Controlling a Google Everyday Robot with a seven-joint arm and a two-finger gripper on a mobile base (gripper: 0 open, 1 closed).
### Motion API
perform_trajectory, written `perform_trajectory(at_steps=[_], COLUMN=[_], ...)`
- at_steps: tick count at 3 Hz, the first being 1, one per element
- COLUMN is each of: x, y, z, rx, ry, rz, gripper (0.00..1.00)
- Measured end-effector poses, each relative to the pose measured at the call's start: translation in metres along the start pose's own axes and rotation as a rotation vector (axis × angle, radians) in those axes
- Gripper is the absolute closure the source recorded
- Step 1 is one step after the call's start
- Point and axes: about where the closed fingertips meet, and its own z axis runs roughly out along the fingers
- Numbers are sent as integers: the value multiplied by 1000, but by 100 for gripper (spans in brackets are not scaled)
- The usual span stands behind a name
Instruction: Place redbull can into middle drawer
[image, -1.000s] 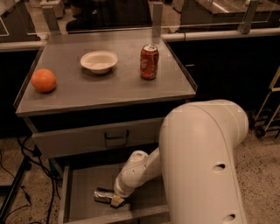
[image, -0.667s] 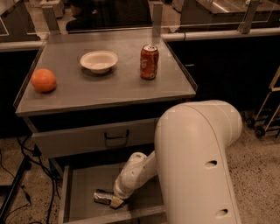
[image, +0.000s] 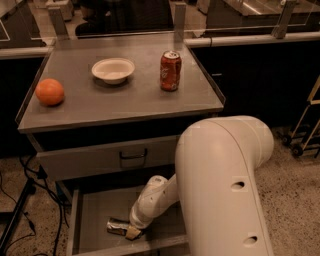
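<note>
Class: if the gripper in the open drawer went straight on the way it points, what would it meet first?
The gripper points down into the middle drawer, with the redbull can lying at its tip. It would probably meet the can first, then the drawer floor; depth is unclear.

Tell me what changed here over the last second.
Only the arm's big white link drifted slightly toward the picture's left. The gripper stayed down in the open drawer, at the lying silver can. Orange, bowl and red can did not move.
</note>
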Motion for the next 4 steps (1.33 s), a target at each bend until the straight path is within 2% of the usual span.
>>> perform_trajectory(at_steps=[3, 4], x=[0, 0], y=[0, 0], z=[0, 0], rx=[0, 0], ry=[0, 0], rz=[0, 0], gripper=[11, 0])
